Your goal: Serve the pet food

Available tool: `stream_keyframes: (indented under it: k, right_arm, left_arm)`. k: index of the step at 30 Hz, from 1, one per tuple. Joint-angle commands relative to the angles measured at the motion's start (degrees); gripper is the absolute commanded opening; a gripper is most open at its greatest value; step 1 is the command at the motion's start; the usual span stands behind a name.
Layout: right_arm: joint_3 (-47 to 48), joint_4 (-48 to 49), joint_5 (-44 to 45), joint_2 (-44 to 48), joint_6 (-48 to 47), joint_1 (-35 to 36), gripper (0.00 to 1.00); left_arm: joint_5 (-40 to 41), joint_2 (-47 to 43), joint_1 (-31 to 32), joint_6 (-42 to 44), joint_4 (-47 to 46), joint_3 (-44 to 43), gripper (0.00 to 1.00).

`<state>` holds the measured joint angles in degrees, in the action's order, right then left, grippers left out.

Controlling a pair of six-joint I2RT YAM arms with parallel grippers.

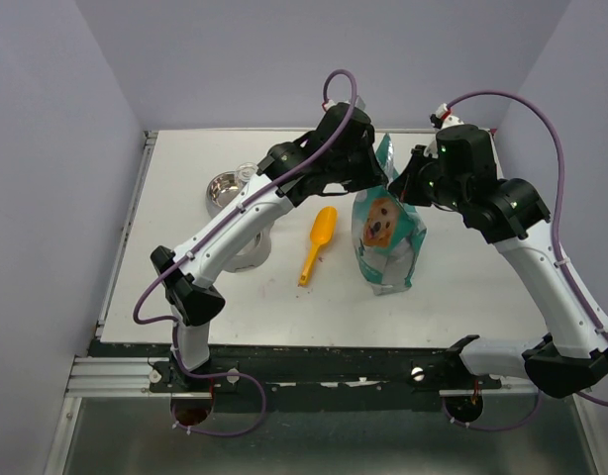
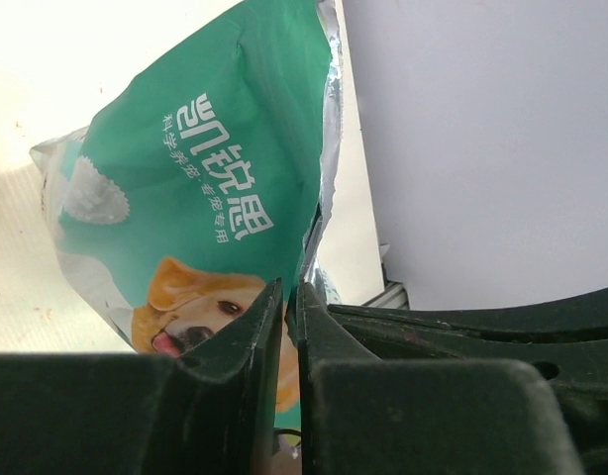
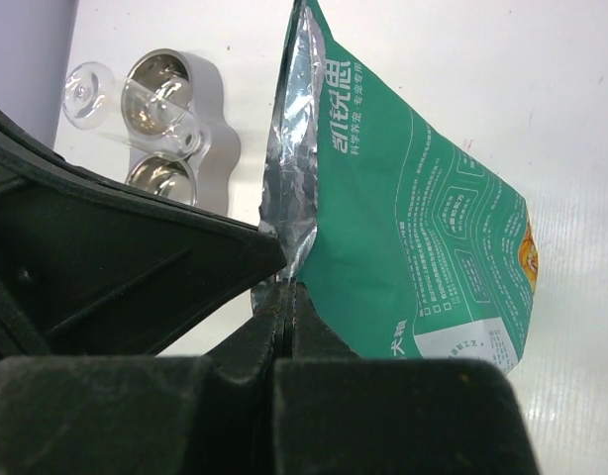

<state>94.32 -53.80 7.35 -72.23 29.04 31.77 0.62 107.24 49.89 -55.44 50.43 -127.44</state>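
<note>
- While the teal-and-white dog-food bag (image 1: 388,233) stands upright a little right of the middle of the white table (image 1: 462,287), both arms meet at its top edge.
- The left gripper (image 2: 291,292) has its fingers drawn nearly together, and the bag's silvery torn edge runs down into the thin slit between them, so it is pinching the bag top from the 9 o'clock side in the overhead view.
- The right gripper (image 3: 284,300) is clamped tight on the foil lining of the opposite lip, at the bag's 3 o'clock side; its fingertips touch with the foil caught between them.
- The pet food itself cannot be seen in any view; the bag's mouth is hidden behind the two wrists, so what is inside cannot be told.
- An orange plastic scoop (image 1: 317,242) lies flat on the table at the bag's 9 o'clock, just beside it but apart, bowl end toward 12 o'clock.
- A shiny steel bowl (image 1: 225,188) sits at about 10 o'clock from the bag, well apart, partly covered by the left arm.
</note>
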Motion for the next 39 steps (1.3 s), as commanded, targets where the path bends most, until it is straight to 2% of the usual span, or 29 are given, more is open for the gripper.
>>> stream_keyframes:
  k: [1, 4, 7, 10, 14, 18, 21, 23, 30, 32, 34, 37, 39]
  right_arm:
    - [0.42, -1.74, 0.90, -0.37, -0.65, 0.05, 0.00]
    - [2.09, -3.67, 4.50, -1.77, -2.05, 0.05, 0.00]
    - [4.02, -6.66, 9.51, -3.18, -3.11, 0.22, 0.00]
    - [4.82, -7.98, 12.77, -3.62, -3.46, 0.84, 0.00]
    - [4.11, -7.20, 11.55, -3.27, -2.76, 0.75, 0.00]
    - [1.13, -1.67, 2.95, 0.33, -0.65, 0.66, 0.00]
    - [-1.06, 0.18, 0.21, 2.25, 0.58, 0.66, 0.00]
    - [-2.56, 1.24, -0.93, 2.97, 1.28, 0.66, 0.00]
    - [-2.39, 1.42, -2.52, 2.44, 2.08, 0.75, 0.00]
    - [-2.13, 1.68, -2.70, 2.44, 2.34, 0.66, 0.00]
    - [-2.13, 1.59, -2.78, 2.35, 2.34, 0.75, 0.00]
    - [-1.86, 1.33, -2.87, 2.27, 2.25, 0.66, 0.00]
    - [-1.60, 1.33, -2.96, 2.44, 2.16, 0.66, 0.00]
  left_arm:
    - [0.78, 0.60, 0.03, 2.00, 5.54, -3.25, 0.00]
    - [3.41, 0.60, 0.47, 2.18, 7.39, -3.69, 0.00]
    - [8.86, 2.35, 1.35, 2.17, 12.74, -8.25, 0.00]
    - [8.96, 3.94, 1.53, 3.49, 13.99, -10.03, 0.00]
    - [7.64, 2.45, 1.79, 3.85, 9.86, -6.95, 0.00]
    - [0.89, 0.61, -0.57, 3.59, 3.55, -4.41, 0.00]
    - [-3.25, -2.99, -2.86, 1.13, -4.18, 0.51, 0.38]
    - [-3.26, -3.97, -3.48, 0.60, -6.22, 1.31, 0.53]
    - [-3.61, -2.13, -4.10, -0.37, -7.54, -1.58, 0.65]
    - [-3.44, -0.72, -4.10, 0.07, -6.32, -4.04, 0.63]
    - [-3.52, 0.33, -4.18, 0.59, -5.70, -5.27, 0.56]
    - [-3.44, 0.43, -4.10, 0.33, -5.09, -4.32, 0.39]
    - [-3.26, 0.07, -4.19, 0.16, -5.08, -3.09, 0.36]
